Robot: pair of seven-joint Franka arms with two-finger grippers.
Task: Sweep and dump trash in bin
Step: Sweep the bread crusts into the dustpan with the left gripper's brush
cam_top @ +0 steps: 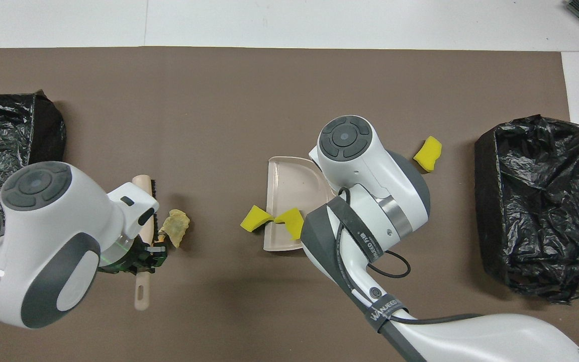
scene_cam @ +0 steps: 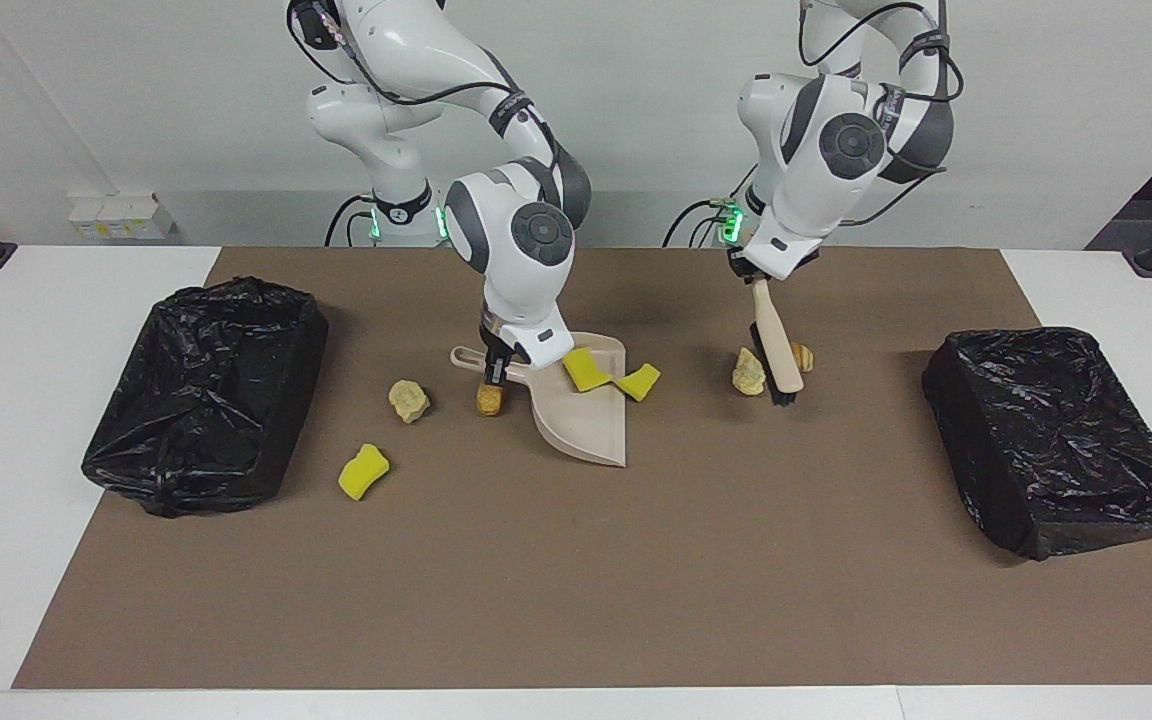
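Observation:
My right gripper (scene_cam: 494, 368) is shut on the handle of the beige dustpan (scene_cam: 586, 420), which lies on the mat with its mouth toward the left arm's end. One yellow sponge piece (scene_cam: 588, 370) lies in the pan's mouth and another (scene_cam: 641, 382) just outside it. My left gripper (scene_cam: 758, 280) is shut on the beige brush (scene_cam: 781, 360), bristles down between a pale lump (scene_cam: 749, 372) and a brown roll (scene_cam: 802, 357). A brown roll (scene_cam: 490, 400), a pale lump (scene_cam: 408, 400) and a yellow sponge (scene_cam: 363, 471) lie toward the right arm's end.
A black-bagged bin (scene_cam: 206, 390) stands at the right arm's end of the brown mat and another (scene_cam: 1056, 440) at the left arm's end. In the overhead view the right arm hides the dustpan (cam_top: 289, 196) handle and the scraps beside it.

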